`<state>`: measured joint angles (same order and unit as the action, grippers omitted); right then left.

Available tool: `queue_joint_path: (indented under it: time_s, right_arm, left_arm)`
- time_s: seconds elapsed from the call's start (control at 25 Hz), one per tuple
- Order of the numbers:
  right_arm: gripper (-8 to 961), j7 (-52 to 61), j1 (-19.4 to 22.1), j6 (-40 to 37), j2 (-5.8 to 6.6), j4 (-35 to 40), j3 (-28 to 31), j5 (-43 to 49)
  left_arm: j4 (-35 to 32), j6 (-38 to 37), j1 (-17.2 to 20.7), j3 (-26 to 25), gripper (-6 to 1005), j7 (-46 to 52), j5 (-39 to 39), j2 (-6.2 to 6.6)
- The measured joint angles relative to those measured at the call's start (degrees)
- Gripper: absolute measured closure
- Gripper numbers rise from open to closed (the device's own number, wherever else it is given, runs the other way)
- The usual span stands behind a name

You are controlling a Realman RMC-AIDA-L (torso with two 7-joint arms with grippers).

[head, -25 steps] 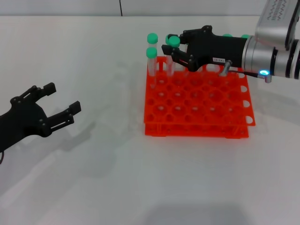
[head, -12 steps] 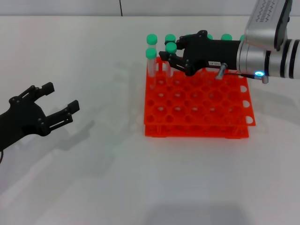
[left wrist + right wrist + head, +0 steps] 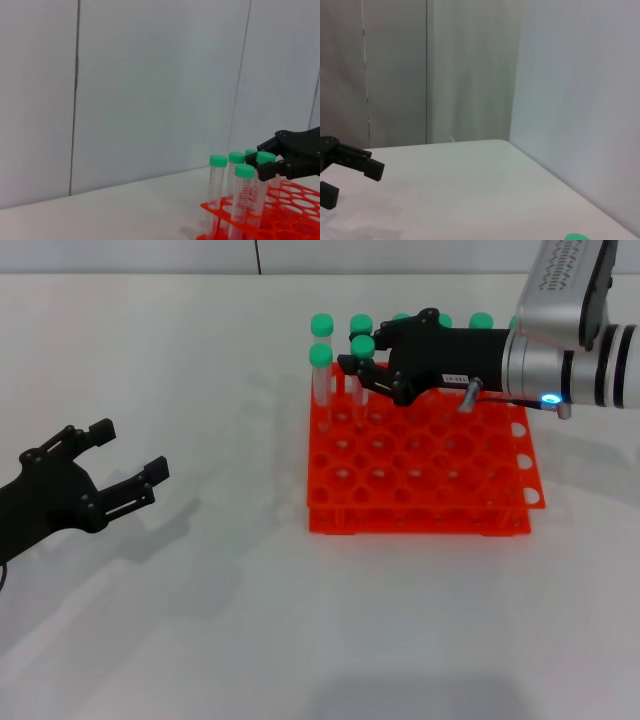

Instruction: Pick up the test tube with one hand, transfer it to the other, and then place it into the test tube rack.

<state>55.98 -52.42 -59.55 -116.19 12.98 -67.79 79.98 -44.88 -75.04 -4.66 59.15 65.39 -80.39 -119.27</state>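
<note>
The slim clear test tube with its green cap (image 3: 363,344) stands upright in the far-left part of the bright orange square plastic rack (image 3: 420,455), being released from the fingers of the black right gripper (image 3: 362,366). The black left gripper (image 3: 125,462) hangs well apart, fingers spread.

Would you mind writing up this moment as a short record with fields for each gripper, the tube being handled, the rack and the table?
right gripper: over the rack's far left part, opening to let go of the test tube
test tube: green cap up, upright, lower end among the rack's holes
left gripper: open, empty, parked well left of the rack
test tube rack: orange, with other green-capped tubes standing along its far side
table: white
</note>
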Motion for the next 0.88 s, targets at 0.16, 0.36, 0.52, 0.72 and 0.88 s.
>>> queue_joint_path:
  time_s: [0.16, 0.36, 0.52, 0.72, 0.88]
  right_arm:
    - [590, 0.7, 0.0, 0.3, 0.0, 0.2, -0.4, 0.0]
    - [567, 1.3, 0.4, 0.3, 0.0, 0.8, -0.1, -0.1]
    - [544, 1.5, 0.8, 0.1, 0.0, 1.3, -0.4, -1.2]
    - [502, 4.7, 4.5, -2.2, 0.24, 6.4, -1.4, -1.0]
    - [500, 5.8, 10.3, -4.9, 0.56, 13.8, -2.7, -1.0]
  left_arm:
    - [0.0, 0.1, 0.0, 0.0, 116, 0.0, -0.1, 0.0]
    - [0.4, 0.2, 0.0, 0.0, 116, 0.0, -0.1, 0.04]
    - [0.5, 0.2, -0.1, 0.0, 116, -0.2, -0.2, 0.07]
    - [0.6, -0.1, 0.0, -0.2, 116, -0.6, -0.1, 0.09]
    - [0.4, -0.5, 0.1, -0.6, 116, -0.6, -0.1, 0.11]
